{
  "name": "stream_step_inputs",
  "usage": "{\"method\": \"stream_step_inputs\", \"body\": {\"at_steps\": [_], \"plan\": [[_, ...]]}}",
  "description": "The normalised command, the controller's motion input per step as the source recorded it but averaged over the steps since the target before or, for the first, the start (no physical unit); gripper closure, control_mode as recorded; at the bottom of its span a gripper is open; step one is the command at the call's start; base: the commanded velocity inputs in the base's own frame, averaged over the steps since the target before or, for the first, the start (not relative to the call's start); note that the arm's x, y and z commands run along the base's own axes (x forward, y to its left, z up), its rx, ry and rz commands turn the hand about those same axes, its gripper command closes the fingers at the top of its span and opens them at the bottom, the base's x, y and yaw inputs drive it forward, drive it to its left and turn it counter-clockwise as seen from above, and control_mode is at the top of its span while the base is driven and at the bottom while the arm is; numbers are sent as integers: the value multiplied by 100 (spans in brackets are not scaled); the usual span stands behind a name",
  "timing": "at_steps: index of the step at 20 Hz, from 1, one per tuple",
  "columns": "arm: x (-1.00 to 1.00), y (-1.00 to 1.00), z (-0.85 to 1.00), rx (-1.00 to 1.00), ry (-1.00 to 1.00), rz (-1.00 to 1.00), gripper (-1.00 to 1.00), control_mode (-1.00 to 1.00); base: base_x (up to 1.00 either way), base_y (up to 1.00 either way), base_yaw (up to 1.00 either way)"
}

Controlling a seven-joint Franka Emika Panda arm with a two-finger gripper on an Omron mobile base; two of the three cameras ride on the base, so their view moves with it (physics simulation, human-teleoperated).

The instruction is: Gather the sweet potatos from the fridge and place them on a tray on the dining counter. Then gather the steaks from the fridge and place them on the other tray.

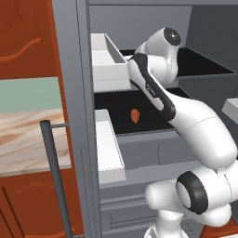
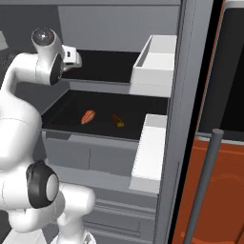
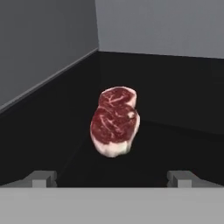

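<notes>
Steak [image 3: 114,120] lies flat on a black fridge shelf [image 3: 175,157], dark red with pale marbling and a pale fat rim, near the shelf's back corner where the grey side wall and rear wall meet. In the hand view it sits straight ahead of the gripper [image 3: 112,179], centred between the two finger tips [image 3: 43,178] and beyond them, not touching either. Jaws spread wide, released, nothing between them.

One shelf below the steak's level, a sweet potato [image 1: 135,115] rests on the black lower shelf [image 1: 153,125] of the fridge [image 1: 74,93]; from the right base view it shows as an orange-red lump [image 2: 87,116] left of centre on that shelf. Just beside it, to the right and apart from it, lies a smaller dark reddish thing with a yellow spot [image 2: 117,120]; too small to tell what it is.

The arm [image 1: 158,93] reaches up into the open fridge toward the upper shelf. White door bins [image 2: 155,62] hang on the open door to the side of the shelves. The fridge's grey bar handle [image 1: 55,176] stands in front. Beyond the fridge edge a marbled wood-look counter top [image 1: 28,139] with red-brown cabinet under it.
</notes>
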Motion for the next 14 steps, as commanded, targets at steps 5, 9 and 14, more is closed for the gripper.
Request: {"method": "stream_step_inputs", "body": {"at_steps": [5,9,14], "plan": [[30,16,0,0,6,0,-100,-100,0,0,0],[14,3,0,0,5,0,-100,-100,0,0,0],[11,0,0,0,3,0,-100,-100,0,0,0]]}}
